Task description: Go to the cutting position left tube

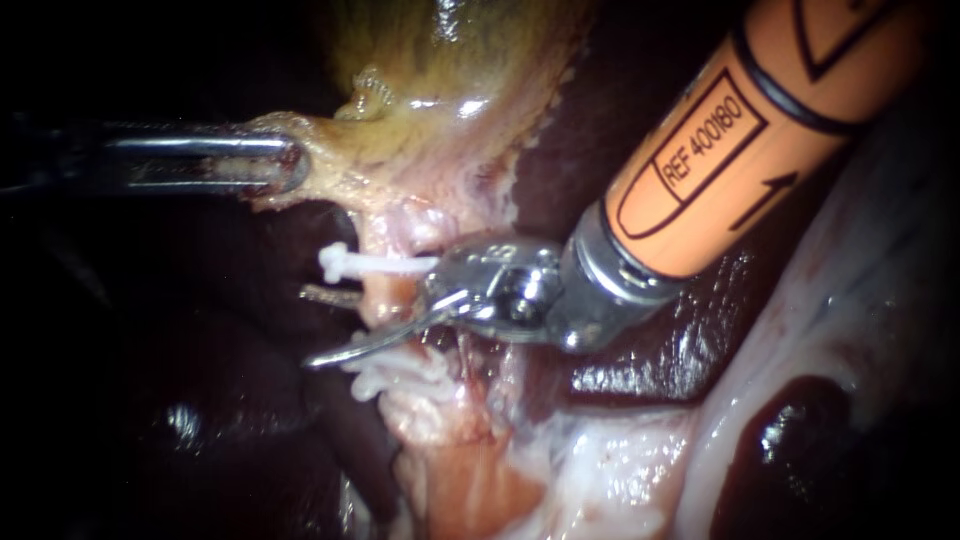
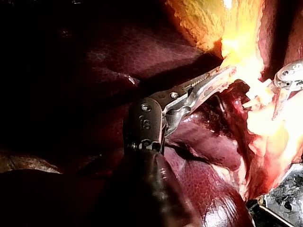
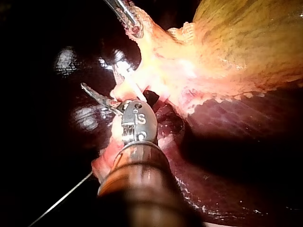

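— Two claws; how are they?
— Left instrument (image 1: 275, 165) clenched on the gallbladder (image 1: 450, 70) edge; right instrument (image 1: 320, 328) spread open.
— And the tube?
— The tube (image 1: 385, 296) sits between the right claw's open blades, between two white clips (image 1: 340, 262).

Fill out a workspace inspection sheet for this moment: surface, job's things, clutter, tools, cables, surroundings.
Surface: liver, dark red and wet, lying under and around the work site.
Job's things: gallbladder, yellowish; tube below it, carrying an upper clip and a lower clip, both white.
Clutter: nothing seen.
Tools: left instrument, jaws shut on the gallbladder's edge; right instrument, blades open, with the tube apparently between them, in the stretch between the two clips.
Cables: thin pale line beside the right instrument's shaft; cannot tell what it is.
Surroundings: dark beyond the tissue; nothing seen.
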You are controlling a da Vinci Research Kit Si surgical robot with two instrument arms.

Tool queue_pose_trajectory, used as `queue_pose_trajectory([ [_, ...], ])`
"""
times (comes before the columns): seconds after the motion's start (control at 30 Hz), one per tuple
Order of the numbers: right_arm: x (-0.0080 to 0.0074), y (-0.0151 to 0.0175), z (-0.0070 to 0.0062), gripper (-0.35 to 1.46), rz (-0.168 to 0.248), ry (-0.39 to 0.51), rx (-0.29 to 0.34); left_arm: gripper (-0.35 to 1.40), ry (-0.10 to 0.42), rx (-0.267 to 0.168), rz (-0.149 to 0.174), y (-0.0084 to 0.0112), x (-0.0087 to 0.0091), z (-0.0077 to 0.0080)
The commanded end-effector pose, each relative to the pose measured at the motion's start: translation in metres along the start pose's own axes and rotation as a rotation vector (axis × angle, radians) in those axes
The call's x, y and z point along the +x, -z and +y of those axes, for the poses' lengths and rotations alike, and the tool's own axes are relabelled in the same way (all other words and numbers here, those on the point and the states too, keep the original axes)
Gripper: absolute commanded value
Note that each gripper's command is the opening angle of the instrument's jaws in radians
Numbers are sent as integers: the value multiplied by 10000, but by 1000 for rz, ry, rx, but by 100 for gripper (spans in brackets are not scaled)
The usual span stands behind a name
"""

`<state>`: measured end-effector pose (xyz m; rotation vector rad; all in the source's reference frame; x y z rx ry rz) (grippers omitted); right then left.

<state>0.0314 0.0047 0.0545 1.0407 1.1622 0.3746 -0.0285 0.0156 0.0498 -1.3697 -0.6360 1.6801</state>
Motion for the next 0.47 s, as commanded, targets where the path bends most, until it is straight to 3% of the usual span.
queue_pose_trajectory([
  [0.03,1,0,0,141,3,0,-1,-35,0,0,0,0,0,0],
  [0.47,-1,2,4,141,3,-6,-2,-35,0,0,0,-1,0,0],
])
